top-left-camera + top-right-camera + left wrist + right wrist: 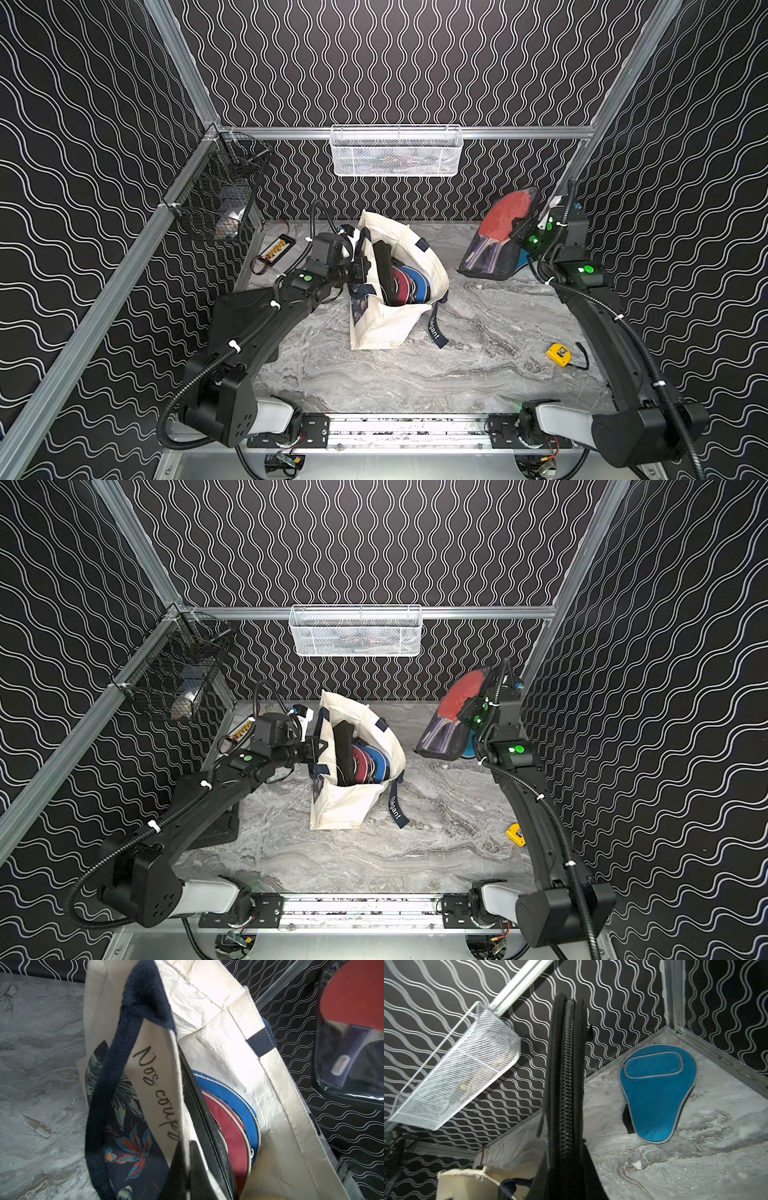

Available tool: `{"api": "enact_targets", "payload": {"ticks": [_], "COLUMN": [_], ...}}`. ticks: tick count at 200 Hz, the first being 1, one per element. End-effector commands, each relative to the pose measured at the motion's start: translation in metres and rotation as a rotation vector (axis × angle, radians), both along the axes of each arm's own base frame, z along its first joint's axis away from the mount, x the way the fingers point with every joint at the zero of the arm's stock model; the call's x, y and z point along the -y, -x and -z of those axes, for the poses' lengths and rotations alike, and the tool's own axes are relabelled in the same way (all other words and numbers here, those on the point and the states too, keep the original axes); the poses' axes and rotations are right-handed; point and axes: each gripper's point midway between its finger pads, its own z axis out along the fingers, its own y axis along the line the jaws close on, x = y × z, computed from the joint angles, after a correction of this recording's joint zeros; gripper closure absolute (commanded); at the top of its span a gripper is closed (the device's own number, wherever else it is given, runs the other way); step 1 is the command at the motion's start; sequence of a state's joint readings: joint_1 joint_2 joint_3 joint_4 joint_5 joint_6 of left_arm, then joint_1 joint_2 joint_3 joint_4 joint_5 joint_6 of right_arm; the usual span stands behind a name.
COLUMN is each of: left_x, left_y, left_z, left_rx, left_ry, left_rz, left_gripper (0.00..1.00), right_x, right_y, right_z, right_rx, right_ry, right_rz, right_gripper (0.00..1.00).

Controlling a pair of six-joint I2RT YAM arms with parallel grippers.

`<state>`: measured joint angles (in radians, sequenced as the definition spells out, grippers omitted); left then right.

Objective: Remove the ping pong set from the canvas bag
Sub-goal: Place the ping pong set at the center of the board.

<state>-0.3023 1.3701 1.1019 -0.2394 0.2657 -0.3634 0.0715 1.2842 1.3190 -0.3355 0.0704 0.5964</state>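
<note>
Ping pong set pieces sit in two places. A black-edged pouch [199, 1105], a maroon cover [224, 1126] and a blue cover [228, 1093] stand on edge inside the canvas bag [386, 328], just beyond the left fingers [361, 268], which are clenched on the bag's near rim. The right fingers [519, 228] grasp the zip edge of a clear pouch [494, 237] showing a red paddle, held tilted and well apart from the bag. Below those fingers a teal cover [658, 1093] lies flat on the desk [478, 353].

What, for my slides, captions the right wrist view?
Held zippered pouch edge-on; teal paddle cover flat on the marble tabletop; white mesh basket hung behind.
</note>
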Motion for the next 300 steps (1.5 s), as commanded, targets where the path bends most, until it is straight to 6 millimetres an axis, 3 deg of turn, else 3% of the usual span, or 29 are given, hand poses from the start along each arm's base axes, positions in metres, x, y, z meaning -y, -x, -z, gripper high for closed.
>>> {"api": "enact_targets", "payload": {"ticks": [1, 39, 78, 153, 197, 252, 282, 287, 300], "left_x": [0.002, 0.004, 0.006, 0.006, 0.006, 0.006, 0.006, 0.007, 0.007], "left_y": [-0.001, -0.001, 0.0, 0.001, 0.003, 0.003, 0.003, 0.003, 0.003], "left_z": [-0.004, -0.004, -0.002, -0.005, -0.005, -0.005, -0.004, -0.005, -0.004], "left_rx": [0.019, 0.016, 0.011, 0.018, 0.023, 0.024, 0.023, 0.024, 0.024], "left_ry": [-0.001, 0.012, 0.021, 0.023, 0.009, 0.0, 0.002, 0.004, 0.005], "left_rz": [0.014, 0.021, 0.027, 0.028, 0.029, 0.031, 0.033, 0.033, 0.033], "left_gripper": [1.0, 1.0, 1.0, 1.0, 1.0, 1.0, 1.0, 1.0, 1.0], "right_x": [0.003, 0.0, -0.011, -0.023, -0.032, -0.037, -0.04, -0.04, -0.04], "right_y": [-0.022, -0.06, -0.087, -0.118, -0.128, -0.138, -0.143, -0.144, -0.147], "right_z": [0.001, 0.055, 0.103, 0.142, 0.16, 0.197, 0.201, 0.217, 0.224], "right_rx": [0.043, -0.071, -0.136, -0.104, -0.081, -0.124, -0.128, -0.155, -0.169], "right_ry": [-0.077, -0.135, -0.19, -0.235, -0.271, -0.32, -0.332, -0.342, -0.35], "right_rz": [-0.068, -0.192, -0.278, -0.358, -0.413, -0.427, -0.44, -0.438, -0.432], "right_gripper": [0.96, 0.96, 0.95, 0.93, 0.93, 0.93, 0.91, 0.9, 0.9]}}
